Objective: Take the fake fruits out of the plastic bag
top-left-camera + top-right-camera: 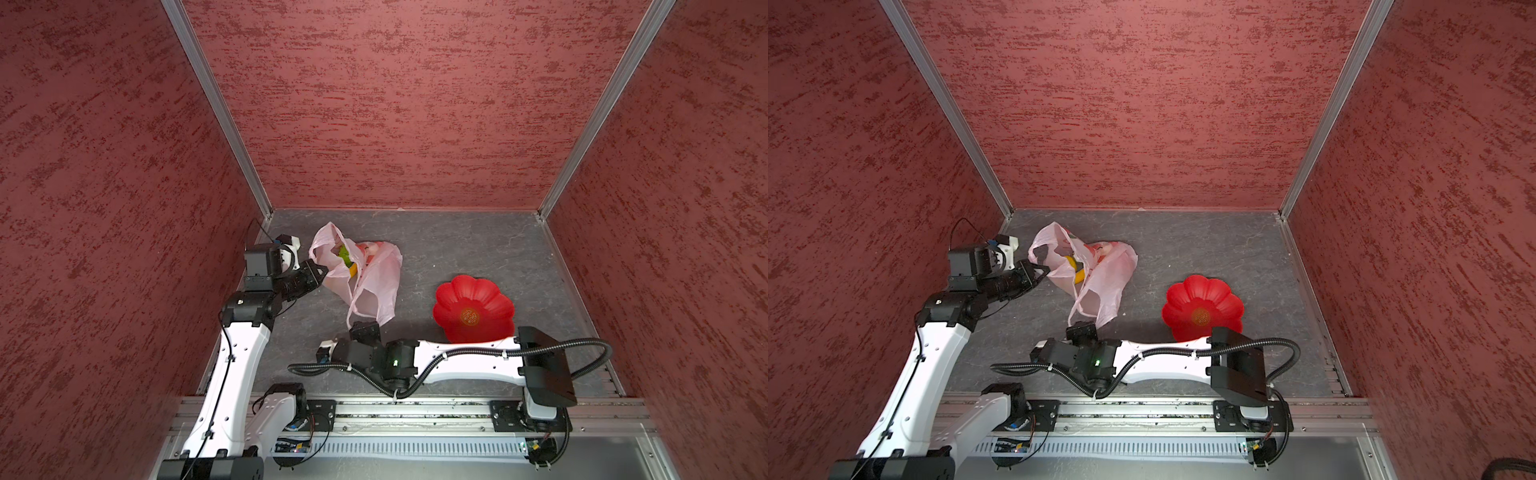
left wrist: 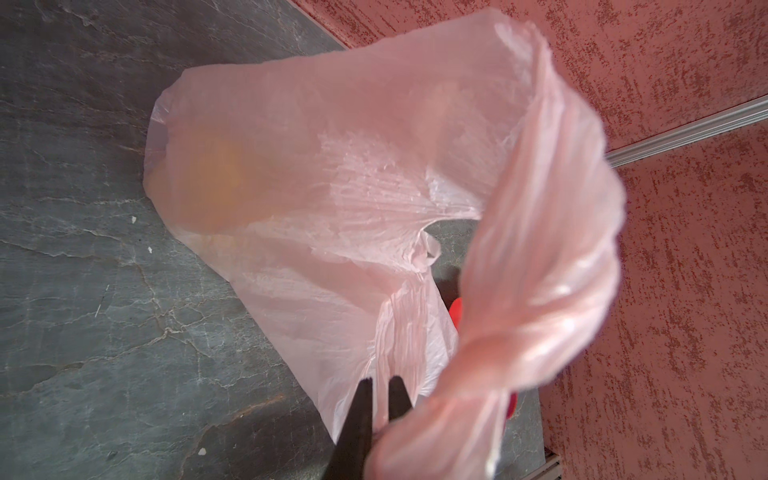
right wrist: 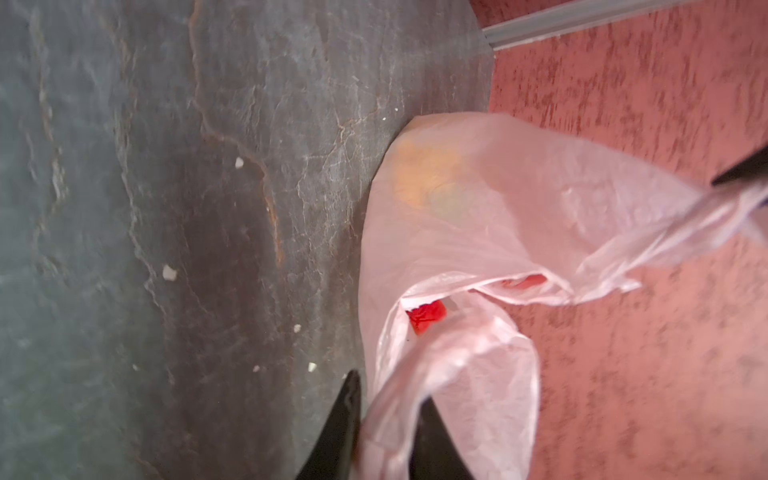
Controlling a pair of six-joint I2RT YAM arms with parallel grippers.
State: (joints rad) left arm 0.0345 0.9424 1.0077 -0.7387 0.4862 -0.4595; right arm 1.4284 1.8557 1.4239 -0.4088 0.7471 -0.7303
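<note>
The thin, translucent pale pink plastic bag [image 1: 374, 282] lies crinkled on the grey stone-patterned table [image 1: 478, 249], near its far left corner, and in both top views its mouth is turned upward. Inside the mouth, a top view shows a piece of a green fruit [image 1: 343, 251] and a part of the yellow banana [image 1: 1075, 268]. In the left wrist view an orange-yellow round fruit [image 2: 216, 174] shows through the thin wall only as a blurred spot. All of these are inside the bag. The left gripper [image 1: 321, 272] is at the left side of the bag. In the left wrist view its two black fingers [image 2: 361, 415] stand almost together with pink plastic pinched between them, and the twisted loop handle [image 2: 540, 291] rises from there. The right gripper [image 1: 362, 328] is at the near end of the bag. In the right wrist view the second loop handle [image 3: 415, 374] runs between its fingers [image 3: 340, 424], but the picture is blurred and I cannot tell if they press it. The red flower-shaped plastic dish [image 1: 457, 291] stands apart from the bag, toward the right edge of the table. The right arm [image 1: 465, 353] passes in front of its near rim.
</note>
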